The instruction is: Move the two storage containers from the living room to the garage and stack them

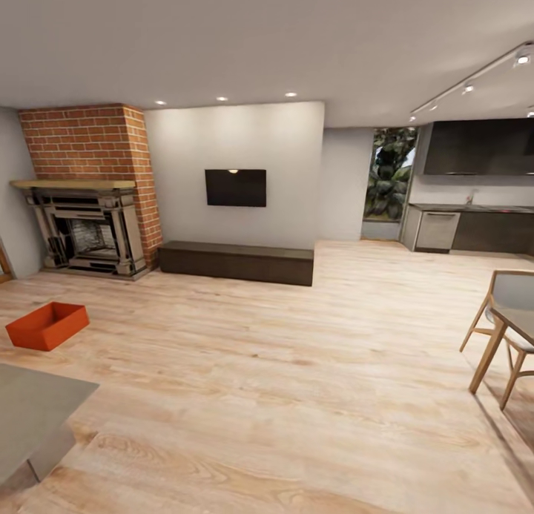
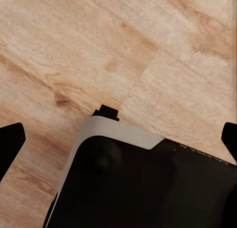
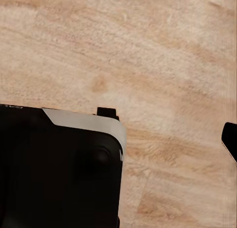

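Black robot base [image 2: 148, 188] just below left claw [image 2: 118, 139], fingertips wide apart. Right claw: spread unclear. Orange-red rectangular open storage container [image 1: 47, 325] on light wood-plank floor [image 1: 282, 366], near brick fireplace [image 1: 89, 195].

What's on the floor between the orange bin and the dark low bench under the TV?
In the head view, only bare wood-plank floor lies between the orange bin and the low bench. The brick fireplace stands behind that stretch, off to the side.

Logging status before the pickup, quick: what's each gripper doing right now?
Left gripper: open, holding nothing, above the wood floor.
Right gripper: one fingertip visible; state cannot be told.
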Robot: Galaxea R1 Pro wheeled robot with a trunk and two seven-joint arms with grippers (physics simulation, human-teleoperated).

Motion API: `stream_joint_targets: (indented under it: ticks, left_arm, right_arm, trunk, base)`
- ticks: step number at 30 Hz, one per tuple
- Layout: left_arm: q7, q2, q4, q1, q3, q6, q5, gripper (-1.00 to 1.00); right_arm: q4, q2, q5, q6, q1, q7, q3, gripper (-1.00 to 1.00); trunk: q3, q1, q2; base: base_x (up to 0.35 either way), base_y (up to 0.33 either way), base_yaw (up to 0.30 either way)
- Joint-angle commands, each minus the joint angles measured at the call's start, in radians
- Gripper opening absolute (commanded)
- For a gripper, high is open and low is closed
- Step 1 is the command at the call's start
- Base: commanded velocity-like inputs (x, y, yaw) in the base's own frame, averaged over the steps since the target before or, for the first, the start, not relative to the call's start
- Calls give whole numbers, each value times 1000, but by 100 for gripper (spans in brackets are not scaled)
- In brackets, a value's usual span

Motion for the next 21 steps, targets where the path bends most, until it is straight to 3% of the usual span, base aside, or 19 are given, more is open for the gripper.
stream_joint_targets:
  ticks: [1,21]
  left_arm:
    - [4,0,0,0,-8,-2,7,100]
    - [4,1,0,-1,-7,-4,7,100]
  right_arm:
    - [3,0,10,-4,-1,-6,-1,100]
    - [3,0,10,-4,-1,-7,-2,100]
  trunk:
    - [-2,1,-1]
    - [-2,1,-1]
  base:
    - [325,0,0]
    - [325,0,0]
